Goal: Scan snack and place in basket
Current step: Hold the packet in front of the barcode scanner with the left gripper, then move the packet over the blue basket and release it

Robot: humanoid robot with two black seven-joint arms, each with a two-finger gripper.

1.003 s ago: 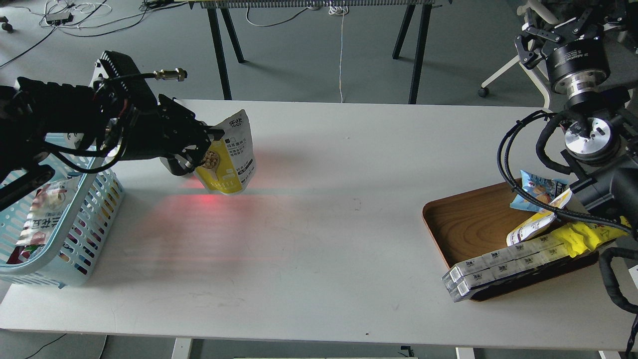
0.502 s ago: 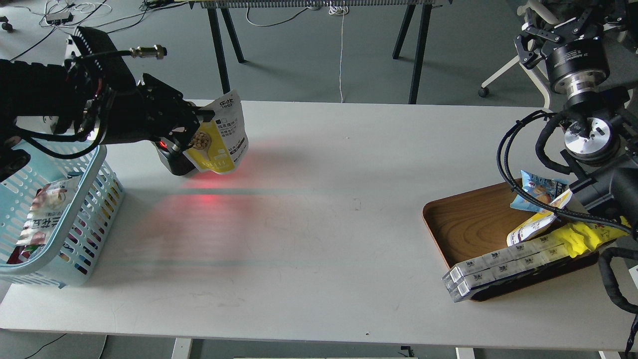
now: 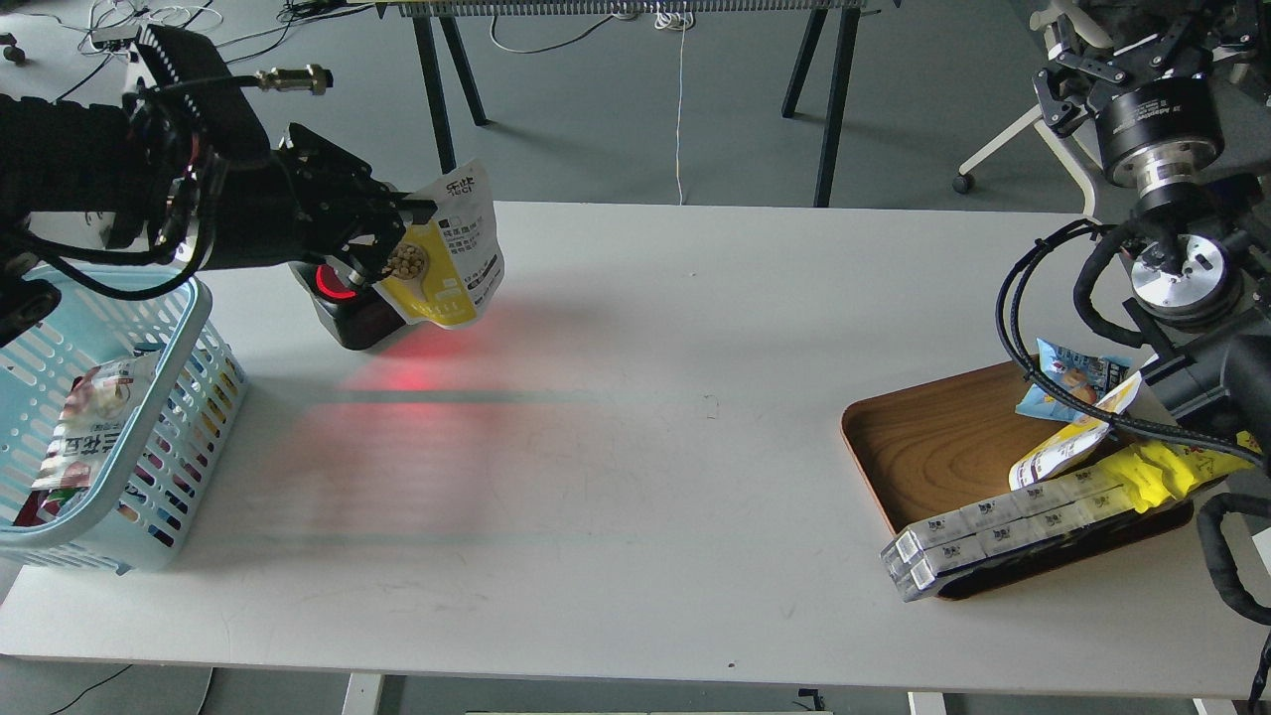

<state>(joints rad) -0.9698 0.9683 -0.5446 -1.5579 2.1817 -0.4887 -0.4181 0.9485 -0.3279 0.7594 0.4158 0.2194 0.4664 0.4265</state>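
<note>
While the left pincer (image 3: 402, 233) is clenched on the upper edge of the snack (image 3: 449, 253), the pouch hangs in the air just in front of it, with the black scanner (image 3: 343, 303) and its red eye directly beneath and a red glow spread over the white table (image 3: 645, 397) below. Judging from this single head view, the scan is the step in hand: it would go best with the printed face held flat toward the red light and kept steady, the pouch not swinging, before it is carried back toward the basket (image 3: 189, 417), which sits below and behind the pincer on its near side. The right pincer (image 3: 1122, 50) is far off across the table, raised above the wooden tray (image 3: 933, 447); whether it is released or clenched I cannot tell. By count: one snack pouch held, one scanner, one basket with at least one packet already in it, one tray, and on it one small blue bag (image 3: 1072, 372), one white and yellow pouch, one yellow pack (image 3: 1172, 467) and two long white boxes (image 3: 1003, 541).
</note>
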